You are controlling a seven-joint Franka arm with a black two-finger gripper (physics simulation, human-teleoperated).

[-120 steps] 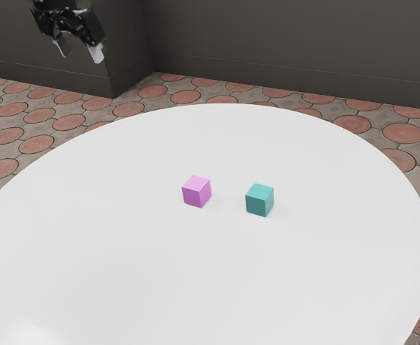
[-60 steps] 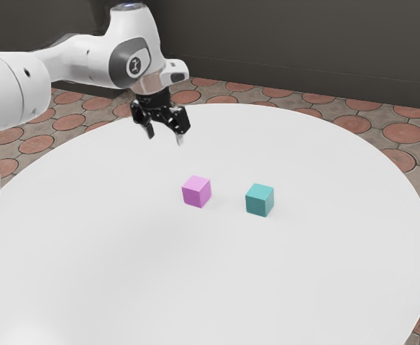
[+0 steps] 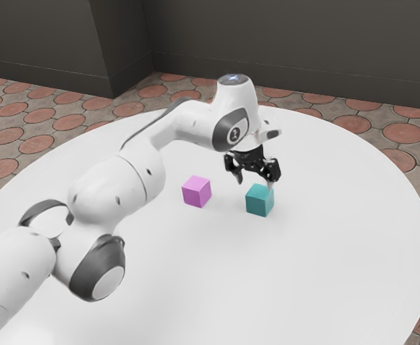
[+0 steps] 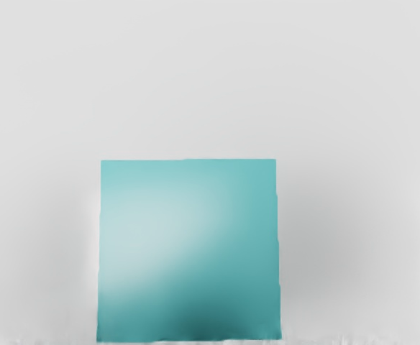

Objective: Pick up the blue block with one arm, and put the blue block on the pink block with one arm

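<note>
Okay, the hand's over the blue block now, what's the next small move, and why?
Probably lower straight down. The open fingers hang just above the blue block, not yet around its sides, and the wrist view shows it squarely under the hand. The block sits apart from the pink block, so the descent looks unobstructed.

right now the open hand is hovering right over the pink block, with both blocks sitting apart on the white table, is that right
Not quite. The hand hovers over the blue block, not the pink block, as the exterior view shows. The rest holds: the hand is open, and both blocks sit apart on the white table.
</note>
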